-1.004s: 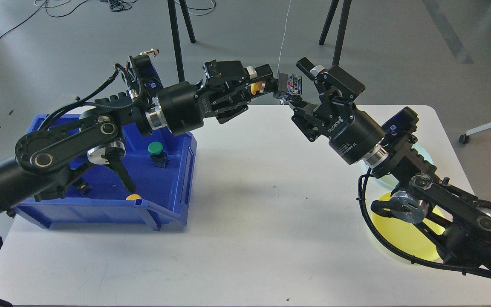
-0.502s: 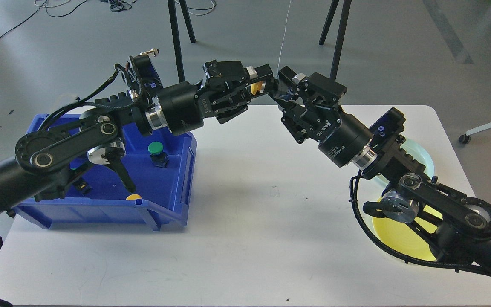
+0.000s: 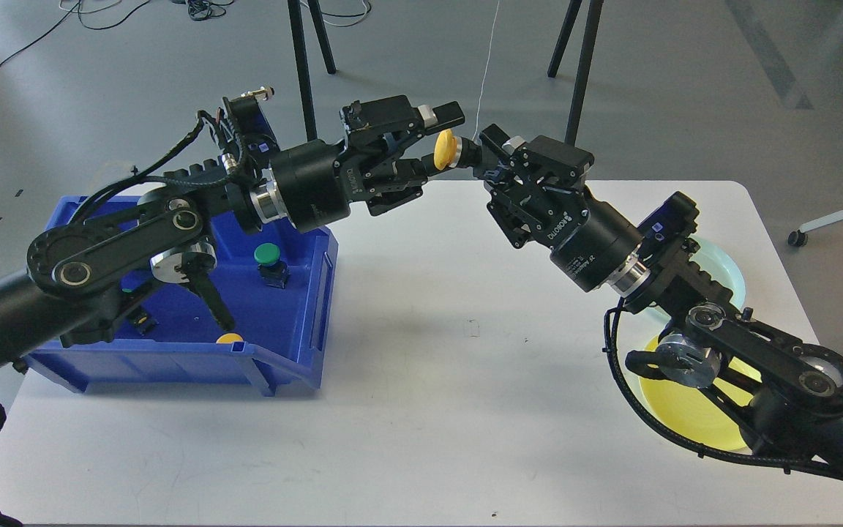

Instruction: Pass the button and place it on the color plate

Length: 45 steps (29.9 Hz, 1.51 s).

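A yellow-capped button [image 3: 445, 148] hangs in the air above the table's far edge, between my two grippers. My right gripper [image 3: 484, 156] is shut on the button's dark body, with the yellow cap facing left. My left gripper [image 3: 432, 143] is open, one finger [image 3: 445, 113] above the cap and one below, not touching it. A yellow plate [image 3: 688, 413] lies at the table's right front, partly hidden by my right arm. A pale green plate [image 3: 727, 265] lies behind it.
A blue bin [image 3: 275, 369] stands at the left under my left arm. It holds a green button [image 3: 267, 254], a yellow button [image 3: 230, 338] and another dark one [image 3: 140, 319]. Tripod legs [image 3: 304, 66] stand behind the table.
My right gripper moved left and closed on the button's body. My left gripper then opened, so the button passed from left to right.
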{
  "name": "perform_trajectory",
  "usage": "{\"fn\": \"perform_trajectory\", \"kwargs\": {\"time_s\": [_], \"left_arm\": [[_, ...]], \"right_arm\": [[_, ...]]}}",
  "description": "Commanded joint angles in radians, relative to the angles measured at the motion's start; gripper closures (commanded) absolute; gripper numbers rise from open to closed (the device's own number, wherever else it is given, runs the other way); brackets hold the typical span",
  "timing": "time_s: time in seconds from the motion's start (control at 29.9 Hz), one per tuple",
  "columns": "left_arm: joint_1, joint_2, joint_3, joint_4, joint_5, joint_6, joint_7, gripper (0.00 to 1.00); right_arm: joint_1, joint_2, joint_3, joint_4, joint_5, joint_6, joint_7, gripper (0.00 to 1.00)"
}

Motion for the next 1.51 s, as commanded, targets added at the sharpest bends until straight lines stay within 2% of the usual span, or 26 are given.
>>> {"fn": "perform_trajectory", "kwargs": {"time_s": [0.0,0.1,0.23,0.4,0.64,0.77,0.84,0.9,1.0,1.14,1.31,1.47], "left_arm": [[-0.001,0.001,-0.001,0.001,0.001,0.000,0.000,0.15],[-0.001,0.001,-0.001,0.001,0.001,0.000,0.000,0.15],[-0.001,0.001,-0.001,0.001,0.001,0.000,0.000,0.15],[-0.003,0.001,-0.001,0.002,0.001,0.000,0.000,0.14],[0.000,0.001,-0.001,0.002,0.001,0.000,0.000,0.14],[0.002,0.001,-0.001,0.001,0.001,0.000,0.000,0.14],[0.002,0.001,-0.001,0.002,0.001,0.000,0.000,0.14],[0.002,0.001,-0.001,0.002,-0.001,0.000,0.000,0.14],[0.003,0.001,-0.001,-0.001,0.001,0.000,0.000,0.14],[0.002,0.039,-0.004,-0.040,0.005,0.000,0.000,0.14],[-0.052,0.286,0.003,-0.096,0.023,0.000,0.000,0.14],[-0.097,0.478,0.049,-0.050,0.322,0.000,0.000,0.13]], "right_arm": [[-0.059,-0.007,0.025,-0.001,0.004,-0.012,0.001,1.00],[-0.192,-0.027,0.124,0.007,0.021,-0.051,0.001,1.00],[-0.480,-0.021,0.317,0.056,0.073,-0.114,0.001,1.00],[-0.776,-0.027,0.466,0.160,0.186,-0.269,0.001,1.00],[-0.915,-0.027,0.462,0.159,0.191,-0.465,0.001,1.00],[-0.942,-0.011,0.460,0.159,0.193,-0.524,0.001,0.98],[-0.944,-0.007,0.460,0.153,0.218,-0.536,0.001,0.81],[-0.944,-0.005,0.463,0.153,0.274,-0.538,0.001,0.57],[-0.933,-0.005,0.471,0.150,0.346,-0.538,0.001,0.42],[-0.909,-0.005,0.477,0.142,0.360,-0.538,0.001,0.35],[-0.884,-0.005,0.473,0.150,0.364,-0.536,0.001,0.30],[-0.820,-0.011,0.473,0.162,0.364,-0.521,0.001,0.13]]}}
